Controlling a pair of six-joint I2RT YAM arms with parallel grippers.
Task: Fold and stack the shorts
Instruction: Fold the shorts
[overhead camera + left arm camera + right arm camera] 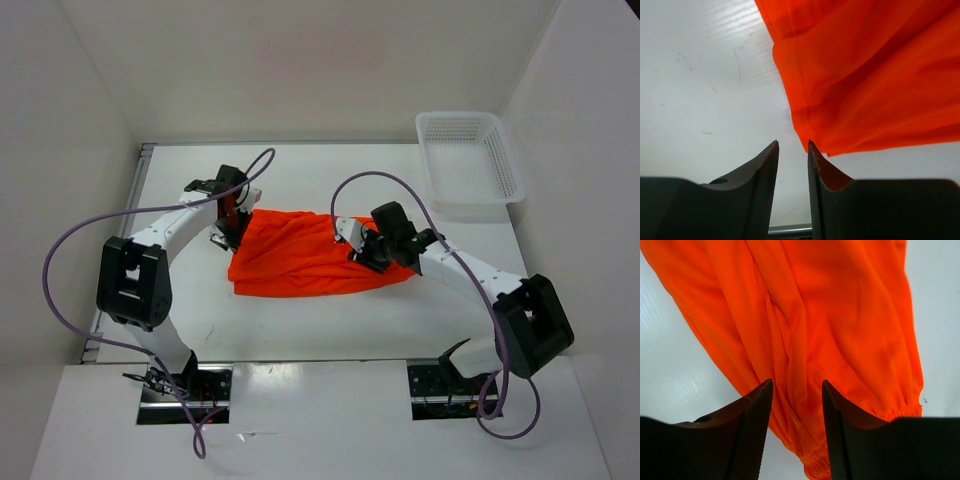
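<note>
Orange shorts (305,262) lying folded on white table (300,170), well apart from white mesh basket (508,160). Left gripper (792,143) at shorts' end farthest from basket, jaws apart, gripping nothing. Right gripper (796,382) over end nearest basket, jaws apart above fabric.

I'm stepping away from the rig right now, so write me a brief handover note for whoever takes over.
Left gripper: open, holding nothing, at the left edge of the shorts.
Right gripper: open, over the shorts' right end, not pinching cloth.
Shorts: mid-table, lying flat in a rough rectangle with layered edges. The basket sits apart at the far right corner.
Done: at least one fold, by the look of it.
Left: any further fold, then stacking.
</note>
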